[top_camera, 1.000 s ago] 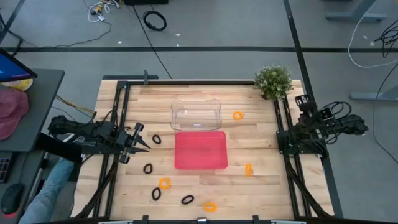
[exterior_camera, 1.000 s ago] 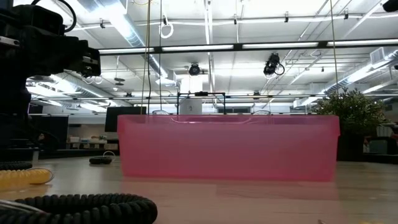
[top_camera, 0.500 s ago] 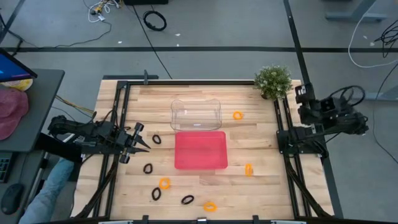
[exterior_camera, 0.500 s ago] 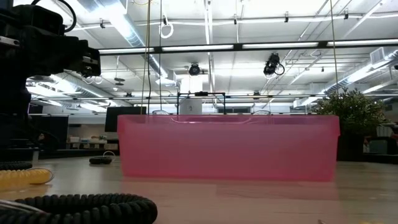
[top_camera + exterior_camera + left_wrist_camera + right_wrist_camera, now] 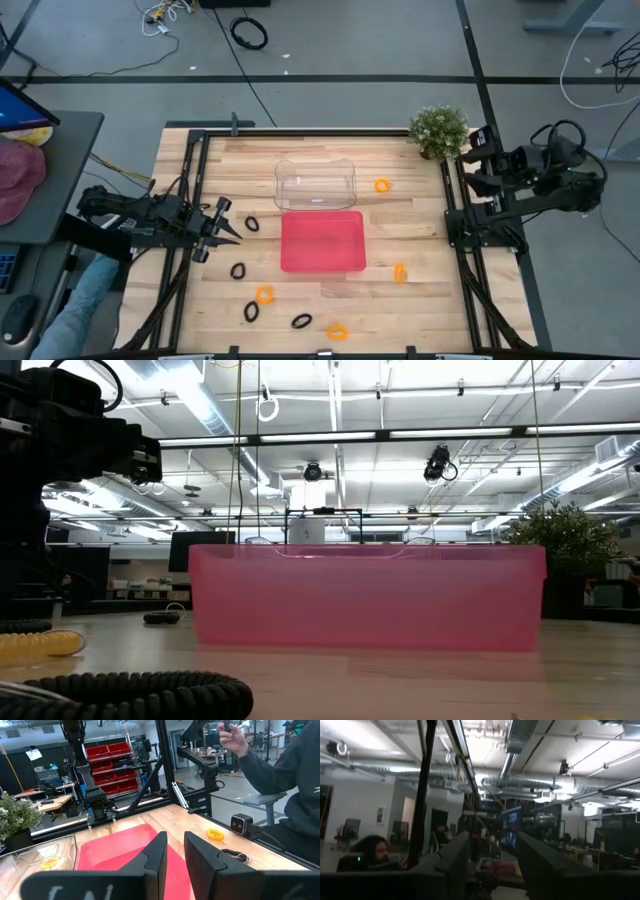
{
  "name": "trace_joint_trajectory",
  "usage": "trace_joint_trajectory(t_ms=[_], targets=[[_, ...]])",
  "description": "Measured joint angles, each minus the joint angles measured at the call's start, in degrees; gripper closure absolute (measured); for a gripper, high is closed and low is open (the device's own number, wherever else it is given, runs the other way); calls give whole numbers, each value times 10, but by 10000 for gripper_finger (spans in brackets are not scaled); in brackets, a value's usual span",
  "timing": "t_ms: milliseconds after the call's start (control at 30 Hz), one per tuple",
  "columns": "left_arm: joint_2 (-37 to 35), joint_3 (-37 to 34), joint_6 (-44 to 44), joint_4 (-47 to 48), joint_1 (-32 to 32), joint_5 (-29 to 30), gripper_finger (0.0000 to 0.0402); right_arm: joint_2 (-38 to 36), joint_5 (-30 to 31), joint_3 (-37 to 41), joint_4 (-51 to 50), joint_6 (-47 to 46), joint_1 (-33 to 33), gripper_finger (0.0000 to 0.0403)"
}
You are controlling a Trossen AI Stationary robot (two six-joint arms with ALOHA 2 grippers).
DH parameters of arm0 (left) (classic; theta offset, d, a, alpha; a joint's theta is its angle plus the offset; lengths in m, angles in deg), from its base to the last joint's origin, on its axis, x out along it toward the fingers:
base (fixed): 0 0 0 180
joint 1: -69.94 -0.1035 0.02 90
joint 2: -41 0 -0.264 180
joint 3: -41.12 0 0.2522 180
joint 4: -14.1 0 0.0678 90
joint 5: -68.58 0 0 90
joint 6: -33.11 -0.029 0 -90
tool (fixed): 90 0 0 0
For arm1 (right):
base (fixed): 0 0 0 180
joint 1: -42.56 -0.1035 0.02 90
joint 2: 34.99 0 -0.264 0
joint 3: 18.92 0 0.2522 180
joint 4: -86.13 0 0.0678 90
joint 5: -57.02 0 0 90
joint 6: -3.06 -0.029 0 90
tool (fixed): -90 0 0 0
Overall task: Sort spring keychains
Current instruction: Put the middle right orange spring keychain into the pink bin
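Four orange spring keychains lie flat on the wooden table: one right of the clear container (image 5: pixel 382 185), one right of the red tray (image 5: pixel 400 272), and two near the front (image 5: pixel 264 294) (image 5: pixel 338 331). The four black ones lie left and in front of the tray (image 5: pixel 251 224) (image 5: pixel 238 270) (image 5: pixel 251 311) (image 5: pixel 301 321). My left gripper (image 5: pixel 230 222) hovers at the table's left side, open by a narrow gap (image 5: pixel 176 857), pointing at the red tray (image 5: pixel 322 241). My right gripper (image 5: pixel 470 160) is raised at the right edge near the plant, open (image 5: pixel 492 865), holding nothing.
A clear plastic container (image 5: pixel 316 183) stands just beyond the red tray. A potted plant (image 5: pixel 440 130) sits at the far right corner. Black frame rails run along both table sides. A person sits at the near side (image 5: pixel 295 795), with a leg by the left rail (image 5: pixel 85 300).
My right arm has risen from its folded pose at the right rail and swung its gripper toward the table's far edge and left, toward the plant. My left arm and all keychains have kept still.
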Motion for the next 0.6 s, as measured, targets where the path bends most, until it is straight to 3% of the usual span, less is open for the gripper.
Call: trace_joint_trajectory(t_ms=[300,600], targets=[[0,0,0,0,0,0,333,42,2,-55,-95,43,0,237],[0,0,0,0,0,0,333,81,74,-126,-213,14,0,237]])
